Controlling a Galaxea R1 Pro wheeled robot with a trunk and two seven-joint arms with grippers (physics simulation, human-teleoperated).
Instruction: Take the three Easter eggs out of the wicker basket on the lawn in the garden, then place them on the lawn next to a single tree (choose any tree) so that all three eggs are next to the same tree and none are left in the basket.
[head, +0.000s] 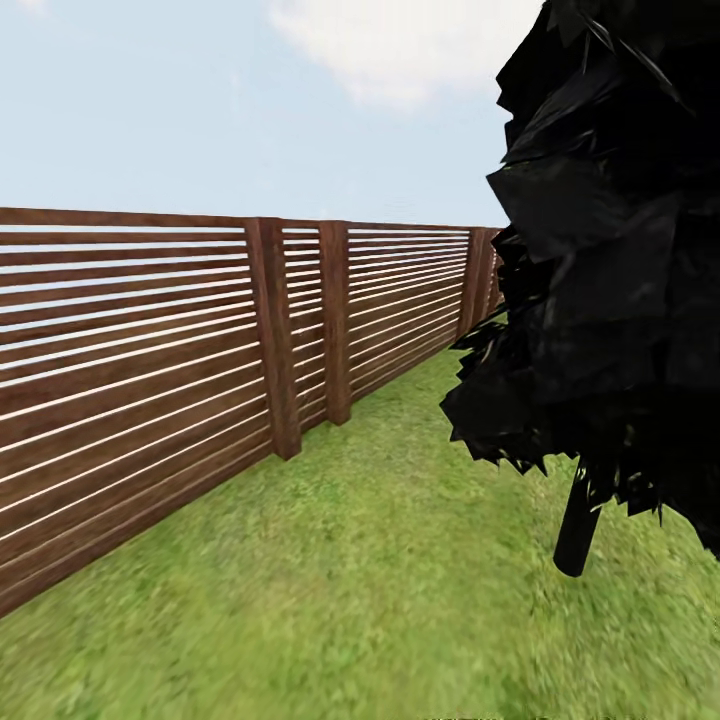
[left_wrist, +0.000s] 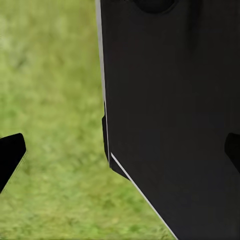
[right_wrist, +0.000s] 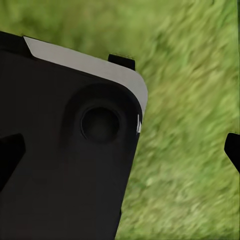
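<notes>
The lawn (head: 380, 600) runs between a slatted wooden fence (head: 140, 380) and a dark conifer (head: 610, 280). The left gripper (left_wrist: 122, 150) and right gripper (right_wrist: 122, 150) both hang wide apart, holding nothing, beside the robot's dark body (left_wrist: 175, 125). The robot should probably turn slowly to find the basket and eggs.

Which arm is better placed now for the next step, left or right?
Neither yet. The head view shows the fence, the lawn and a dark conifer. The left gripper and right gripper both hang open over grass, holding nothing.
</notes>
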